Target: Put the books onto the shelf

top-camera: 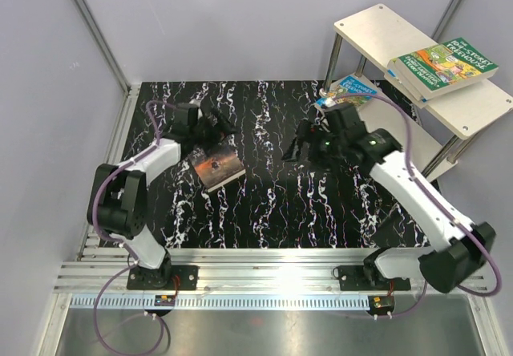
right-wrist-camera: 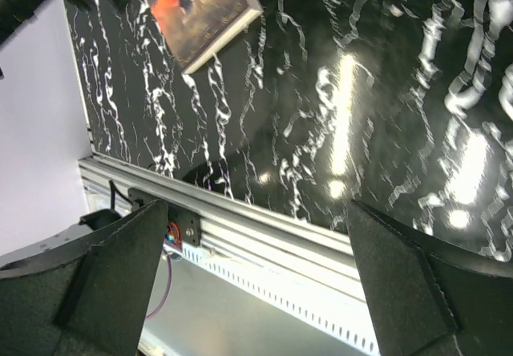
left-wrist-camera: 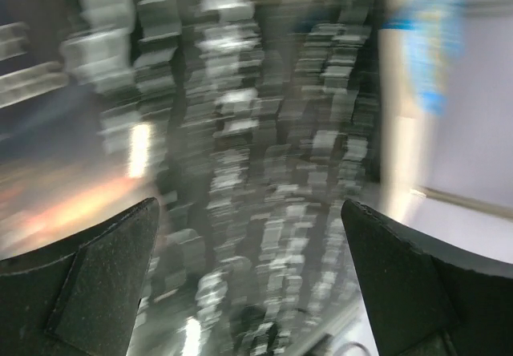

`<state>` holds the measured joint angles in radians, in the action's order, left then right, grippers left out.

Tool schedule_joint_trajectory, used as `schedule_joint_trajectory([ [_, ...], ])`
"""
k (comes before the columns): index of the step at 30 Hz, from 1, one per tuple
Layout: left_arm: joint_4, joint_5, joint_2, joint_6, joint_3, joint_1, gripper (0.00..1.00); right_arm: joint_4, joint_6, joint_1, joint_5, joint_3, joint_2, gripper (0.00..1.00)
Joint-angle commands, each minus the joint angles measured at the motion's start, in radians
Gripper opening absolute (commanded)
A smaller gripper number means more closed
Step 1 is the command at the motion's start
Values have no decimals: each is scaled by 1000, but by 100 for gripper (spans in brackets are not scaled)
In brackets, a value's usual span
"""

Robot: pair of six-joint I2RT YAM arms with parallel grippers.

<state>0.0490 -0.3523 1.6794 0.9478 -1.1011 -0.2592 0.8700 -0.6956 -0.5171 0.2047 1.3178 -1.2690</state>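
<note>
A dark book with an orange-lit cover (top-camera: pixel 216 167) lies flat on the black marbled table; it also shows at the top of the right wrist view (right-wrist-camera: pixel 204 7). The pale two-tier shelf (top-camera: pixel 377 31) stands at the back right. A stack of books with a green cover on top (top-camera: pixel 445 67) rests on its upper board. A blue book (top-camera: pixel 353 90) lies on the lower board's far end. My left gripper (top-camera: pixel 218 125) hovers open just behind the dark book (left-wrist-camera: pixel 249 205), nothing between its fingers. My right gripper (top-camera: pixel 298 149) is open and holds nothing (right-wrist-camera: pixel 256 205), right of that book.
The left wrist view is motion-blurred, with a blue smear (left-wrist-camera: pixel 429 51) at its upper right. An aluminium rail (top-camera: pixel 264 264) runs along the table's near edge and also shows in the right wrist view (right-wrist-camera: pixel 264 220). Grey walls enclose the left and back.
</note>
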Motion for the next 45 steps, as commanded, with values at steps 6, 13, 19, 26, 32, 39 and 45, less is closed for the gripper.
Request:
schedule_joint_trajectory([
  [6, 317, 214, -173, -211, 79, 100, 99, -184, 105, -57, 18, 145, -335, 100],
  [13, 407, 305, -244, -242, 204, 204, 99, -149, 211, -58, 127, 475, -810, 100],
  [19, 322, 254, -156, -248, 247, 215, 99, -124, 211, -58, 197, 695, -1075, 100],
  [26, 236, 205, -23, -241, 236, 216, 99, -190, 137, -58, 303, 843, -1236, 100],
  [32, 199, 194, 45, -251, 185, 213, 99, -226, 77, -84, 369, 879, -1316, 100],
  [39, 250, 124, 147, -277, 43, 213, 99, -489, -42, -162, 524, 622, -1224, 94],
  [45, 207, -69, 294, -251, -9, 196, 91, -712, -153, -166, 581, 451, -1129, 76],
])
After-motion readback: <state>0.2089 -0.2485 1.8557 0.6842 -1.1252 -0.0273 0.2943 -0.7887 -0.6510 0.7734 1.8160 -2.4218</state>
